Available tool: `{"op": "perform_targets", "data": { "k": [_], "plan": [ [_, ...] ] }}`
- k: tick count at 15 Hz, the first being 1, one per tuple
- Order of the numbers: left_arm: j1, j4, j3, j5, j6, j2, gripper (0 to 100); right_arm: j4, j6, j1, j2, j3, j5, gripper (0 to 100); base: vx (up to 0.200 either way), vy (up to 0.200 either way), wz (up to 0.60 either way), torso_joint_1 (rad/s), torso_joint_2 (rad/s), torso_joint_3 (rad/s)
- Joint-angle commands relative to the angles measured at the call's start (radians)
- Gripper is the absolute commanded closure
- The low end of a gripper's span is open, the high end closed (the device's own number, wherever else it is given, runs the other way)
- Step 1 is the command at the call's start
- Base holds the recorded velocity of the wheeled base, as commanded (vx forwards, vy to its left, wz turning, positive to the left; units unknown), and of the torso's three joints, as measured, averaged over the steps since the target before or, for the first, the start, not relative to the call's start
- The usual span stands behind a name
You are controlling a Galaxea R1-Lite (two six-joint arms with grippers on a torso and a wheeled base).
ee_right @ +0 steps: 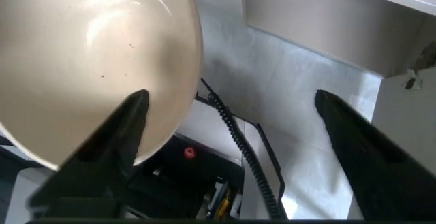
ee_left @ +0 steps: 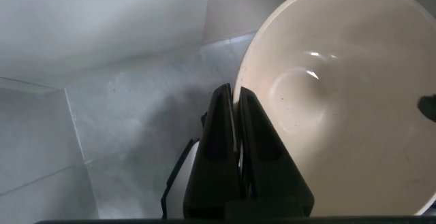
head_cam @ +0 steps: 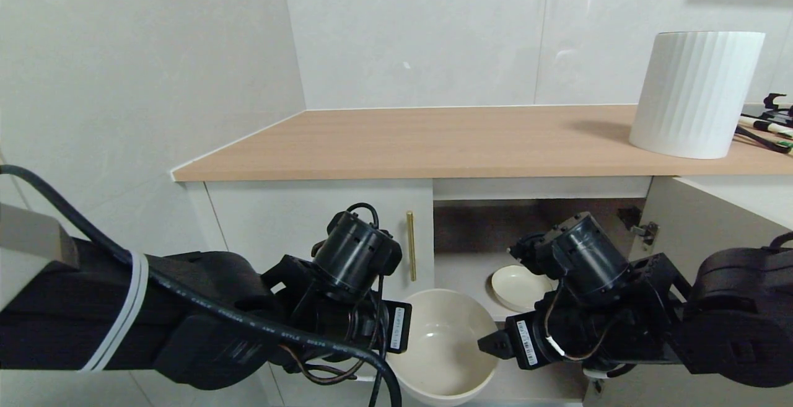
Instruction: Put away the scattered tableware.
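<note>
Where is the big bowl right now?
Head view, low middle: the big bowl is held by its rim in the left gripper, before the open cupboard, the right gripper at its other side.

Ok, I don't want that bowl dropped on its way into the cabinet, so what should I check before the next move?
1. Grip: left pincer shut on the bowl at its rim: ok.
2. Second arm: right pincer open beside the rim, not holding: ok.
3. Path: cabinet door swung open: ok.
4. Space: room on the shelf beside the small dish: cannot tell.
5. Bowl empty inside: ok.
</note>
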State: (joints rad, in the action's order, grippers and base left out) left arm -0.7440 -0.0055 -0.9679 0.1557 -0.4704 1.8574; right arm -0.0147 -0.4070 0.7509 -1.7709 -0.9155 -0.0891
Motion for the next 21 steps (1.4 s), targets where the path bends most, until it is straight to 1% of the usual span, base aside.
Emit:
{"op": "perform_targets", "data": {
  "k": [1, 14, 15, 19, 21],
  "plan": [
    [0.000, -0.001, 0.000, -0.001, -0.001, -0.003, 100, 0.001, -0.004, 0.001, -0.012, 0.001, 0.000, 100, 0.000, 0.000, 0.00, 0.000, 0.00, 0.000],
    [0.000, -0.001, 0.000, -0.001, -0.002, 0.000, 100, 0.001, -0.004, 0.002, -0.012, 0.006, 0.000, 100, 0.000, 0.000, 0.00, 0.000, 0.00, 0.000],
    [0.000, -0.001, 0.000, -0.001, -0.002, 0.000, 0, 0.001, -0.004, 0.002, -0.012, 0.006, 0.000, 100, 0.000, 0.000, 0.00, 0.000, 0.00, 0.000],
    [0.000, -0.002, 0.000, 0.001, -0.004, -0.001, 0, 0.002, -0.004, 0.002, -0.018, 0.006, 0.000, 100, 0.000, 0.000, 0.00, 0.000, 0.00, 0.000],
    [0.000, -0.002, -0.002, 0.011, -0.004, -0.003, 0, 0.002, -0.004, -0.002, -0.032, 0.003, -0.014, 100, 0.000, 0.000, 0.00, 0.000, 0.00, 0.000]
  ]
}}
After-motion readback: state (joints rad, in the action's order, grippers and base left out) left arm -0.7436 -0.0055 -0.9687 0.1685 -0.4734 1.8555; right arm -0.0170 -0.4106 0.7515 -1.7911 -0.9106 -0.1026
